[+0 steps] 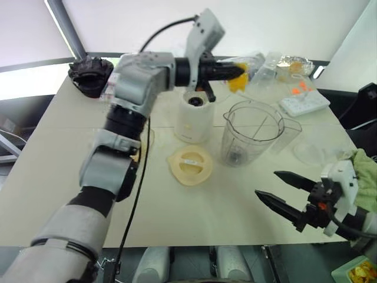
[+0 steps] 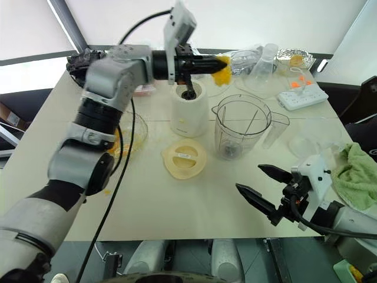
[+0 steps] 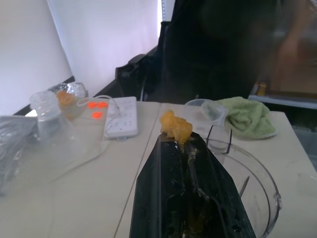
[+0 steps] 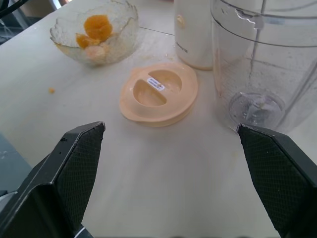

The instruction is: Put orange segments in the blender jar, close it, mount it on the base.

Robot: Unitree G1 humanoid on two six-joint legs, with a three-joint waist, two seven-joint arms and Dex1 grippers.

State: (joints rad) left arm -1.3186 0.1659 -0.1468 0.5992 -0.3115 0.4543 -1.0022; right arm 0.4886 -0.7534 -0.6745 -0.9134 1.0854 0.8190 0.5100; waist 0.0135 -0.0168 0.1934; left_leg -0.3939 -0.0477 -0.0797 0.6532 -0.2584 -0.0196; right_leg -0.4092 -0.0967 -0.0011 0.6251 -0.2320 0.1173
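Left gripper is clamped shut on one orange segment, held level in the air above and behind the blender jar, a bit to the base side of it. From the left wrist view the piece sits right at the fingertips, w/ the jar's rim just below and past them, so it's near the jar mouth but not over the middle.

Jar stands upright on the table, open at the top, nothing orange inside (blade at the bottom visible through the wall). Base stands just beside the jar, on the left-arm side, apart from it. Cream lid lies flat on the table in front of the base, near the jar's foot.

Glass bowl w/ more orange segments is beyond the lid, well apart from the jar.

Right gripper hangs low in front of the jar, fingers spread wide, nothing between them, pointing toward lid and jar.
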